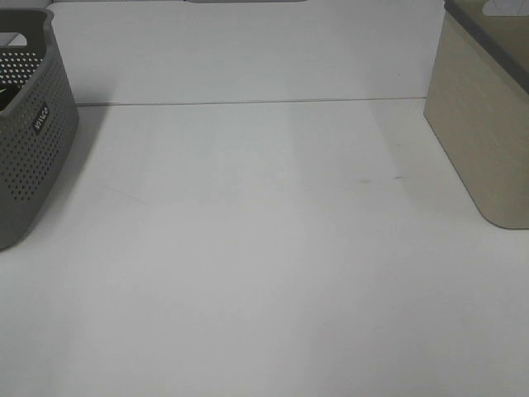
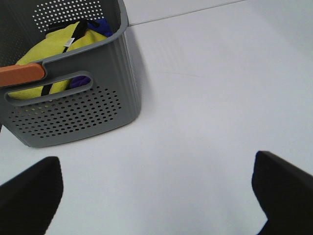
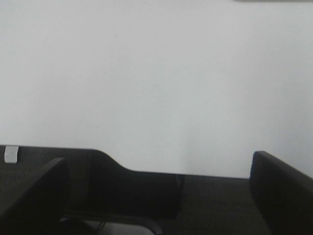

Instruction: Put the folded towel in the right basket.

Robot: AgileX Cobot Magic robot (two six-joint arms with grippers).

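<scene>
left gripper point(image 2: 156, 196) hangs wide open, empty, facing the grey perforated basket point(image 2: 73, 107) at the counter's left edge; right gripper point(image 3: 156, 191) likewise spread, holding nothing.

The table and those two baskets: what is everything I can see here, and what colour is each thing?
Table: one, white, bare across the middle.
Grey basket: one, perforated, far left of the table.
Yellow cloth: one, inside the grey basket, with something blue beside it.
Orange handle: one, at the grey basket's rim.
Beige basket: one, far right of the table.
Folded towel: none clearly visible.
Left tool: black fingers, open, empty.
Right tool: black fingers, open, empty.
</scene>
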